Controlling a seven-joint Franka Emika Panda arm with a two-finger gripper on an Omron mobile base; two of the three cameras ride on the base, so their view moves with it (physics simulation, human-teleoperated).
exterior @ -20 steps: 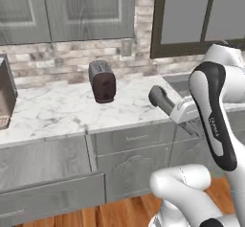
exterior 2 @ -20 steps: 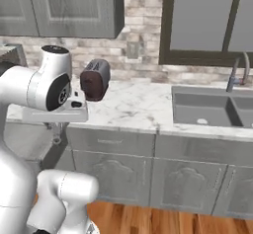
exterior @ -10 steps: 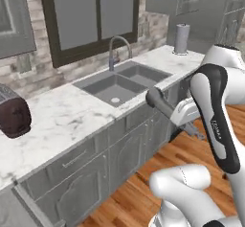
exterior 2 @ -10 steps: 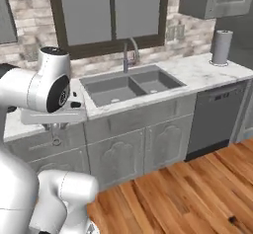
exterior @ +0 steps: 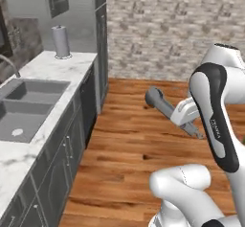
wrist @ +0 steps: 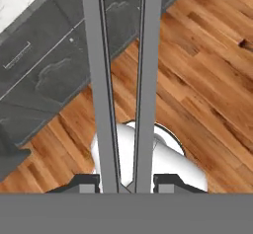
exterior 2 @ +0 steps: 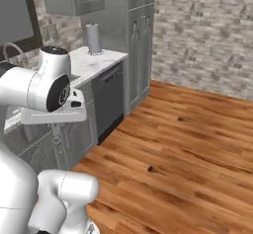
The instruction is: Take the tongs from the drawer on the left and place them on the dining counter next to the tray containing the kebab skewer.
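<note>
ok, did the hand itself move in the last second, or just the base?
No, not against the robot's own body: the hand, shut on the tongs, sits where it did. The base turned, so the sink slid left.

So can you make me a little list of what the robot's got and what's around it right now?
holding: tongs, two grey arms running up from between the fingertips
gripper: shut on the tongs
floor: brown wood planks
sink: set in a marble worktop, on the left
paper towel roll: standing upright at the worktop's far end
dishwasher: dark front, under the worktop
far wall: pale brick
tray: can't tell from here
</note>
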